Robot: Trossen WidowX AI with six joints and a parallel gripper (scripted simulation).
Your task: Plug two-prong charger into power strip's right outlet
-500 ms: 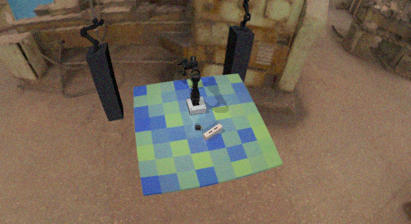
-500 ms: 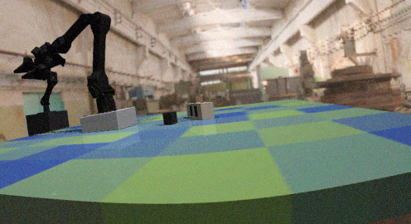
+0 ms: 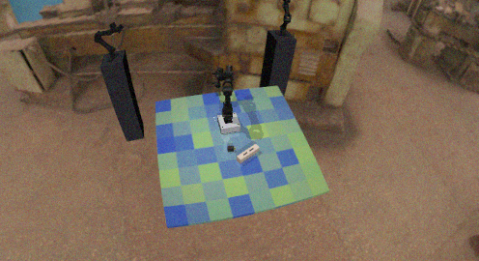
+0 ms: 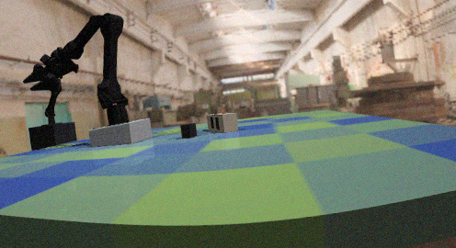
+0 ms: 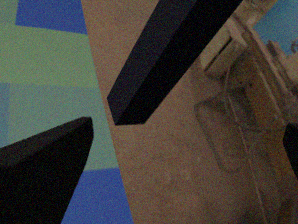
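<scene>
My gripper (image 3: 216, 80) (image 4: 28, 84) (image 5: 190, 129) is open and empty, its fingers wide apart. It is raised high behind the arm's base, far from the charger and the strip. The charger (image 3: 231, 148) (image 4: 188, 130) is a small black block on the checkered table, in front of the base; its prongs cannot be made out. The power strip (image 3: 240, 158) (image 4: 231, 122) is a pale bar with dark outlets on top, lying at an angle close beside the charger, not touching it. Neither the charger nor the strip shows in the wrist view.
The arm stands on a white base block (image 3: 230, 128) (image 4: 140, 131). Two dark pillars (image 3: 121, 94) (image 3: 278, 58) bearing other small arms stand beyond the table edges. One pillar (image 5: 150, 65) shows between my fingers in the wrist view, past the table's edge.
</scene>
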